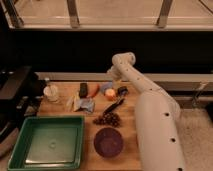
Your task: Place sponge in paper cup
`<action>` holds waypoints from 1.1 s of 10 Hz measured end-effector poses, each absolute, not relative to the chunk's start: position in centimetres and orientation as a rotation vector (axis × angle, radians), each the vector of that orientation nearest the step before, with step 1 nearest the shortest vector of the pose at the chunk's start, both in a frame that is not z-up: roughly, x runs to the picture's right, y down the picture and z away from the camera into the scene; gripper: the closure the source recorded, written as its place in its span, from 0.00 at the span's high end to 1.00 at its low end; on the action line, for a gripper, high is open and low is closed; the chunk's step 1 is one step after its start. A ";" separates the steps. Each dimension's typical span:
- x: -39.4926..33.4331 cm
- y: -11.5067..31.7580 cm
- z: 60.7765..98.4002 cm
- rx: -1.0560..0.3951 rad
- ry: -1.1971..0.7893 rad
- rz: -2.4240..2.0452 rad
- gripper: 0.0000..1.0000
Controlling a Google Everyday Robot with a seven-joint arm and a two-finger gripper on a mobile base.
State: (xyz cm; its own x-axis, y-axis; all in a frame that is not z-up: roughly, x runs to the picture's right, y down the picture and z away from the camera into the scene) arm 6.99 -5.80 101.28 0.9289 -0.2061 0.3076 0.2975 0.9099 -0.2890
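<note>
**A robot test bench laid out like a kitchen counter**

A wooden worktop (90,137) carries kitchen things: a green tray (50,120), a purple bowl (108,131), a dark bunch of grapes (107,119) and other small food-like items. The setting looks more like a lab than a home. There is a black back wall, metal-framed panels (74,12) above and dark equipment (17,87) at the left. The gripper (112,76) of the white robot arm (150,107) hangs with spread jaws over the worktop's far edge.

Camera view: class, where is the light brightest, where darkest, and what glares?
Camera view: brightest on the pale floor beyond the railing at top; a black band lies behind the wooden table; the green tray's bottom glares; the gripper hangs over the table's back edge.
</note>
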 end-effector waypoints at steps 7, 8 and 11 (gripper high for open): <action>3.5 -1.7 102.3 -0.460 -0.403 -0.321 0.71; 3.4 -1.4 102.3 -0.469 -0.416 -0.323 0.61; 3.3 -1.3 102.4 -0.484 -0.431 -0.319 0.31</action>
